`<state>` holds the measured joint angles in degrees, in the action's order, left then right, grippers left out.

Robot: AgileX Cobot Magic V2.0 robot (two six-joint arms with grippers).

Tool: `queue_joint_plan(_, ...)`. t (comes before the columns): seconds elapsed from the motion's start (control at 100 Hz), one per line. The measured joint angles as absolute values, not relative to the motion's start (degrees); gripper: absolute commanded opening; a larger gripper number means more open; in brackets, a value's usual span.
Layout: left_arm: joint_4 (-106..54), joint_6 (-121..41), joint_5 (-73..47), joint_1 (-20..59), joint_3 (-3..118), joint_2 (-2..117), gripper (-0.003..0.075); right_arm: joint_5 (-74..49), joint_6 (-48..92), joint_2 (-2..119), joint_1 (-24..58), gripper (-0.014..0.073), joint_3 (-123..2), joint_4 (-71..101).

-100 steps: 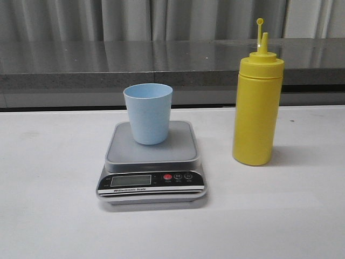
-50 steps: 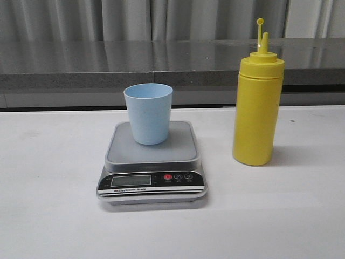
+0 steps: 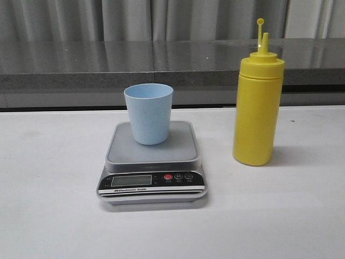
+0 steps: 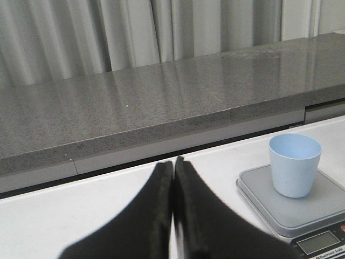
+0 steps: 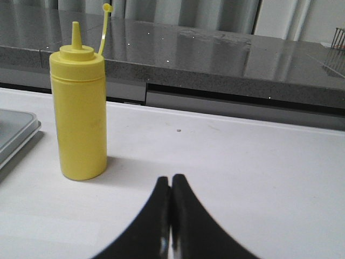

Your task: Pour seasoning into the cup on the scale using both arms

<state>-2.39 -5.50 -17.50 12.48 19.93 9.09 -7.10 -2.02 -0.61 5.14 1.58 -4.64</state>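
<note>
Front view: one cup (image 3: 149,113), pale blue, is standing upright on the rear part of one scale (image 3: 152,164) platform; one yellow seasoning (image 3: 257,110) bottle is standing upright beside the scale toward the worktop's right edge, apart from it. One white table (image 3: 48,205) is bearing all three, all nearer the far edge. No arm is showing.

Left wrist view: one left gripper (image 4: 173,175) is hovering above the table, well apart from the cup and scale; its jaws are pressing together, holding nothing.

Right wrist view: one right gripper (image 5: 171,191) is hovering low over the table, near the bottle but not touching it; its jaws are pressing together, gripping nothing.
</note>
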Motion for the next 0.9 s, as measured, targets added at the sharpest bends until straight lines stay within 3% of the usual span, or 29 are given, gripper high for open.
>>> queue_joint_plan(0.42,-1.3,-5.5,-13.0,3.1,12.6,6.3,-0.0018,-7.1,-2.0,-0.6,5.1,-0.0068,1.6,-4.6)
queue_joint_plan(0.62,-0.3,-5.3,-12.2,2.5,6.0,-0.1,-0.0018,-7.1,-2.0,-0.6,5.1,-0.0068,1.6,-4.6)
queue_joint_plan(0.9,0.0,-5.2,-9.0,2.5,0.0,-0.4,-0.0018,-6.9,-2.0,-0.6,5.1,-0.0068,1.6,-4.6)
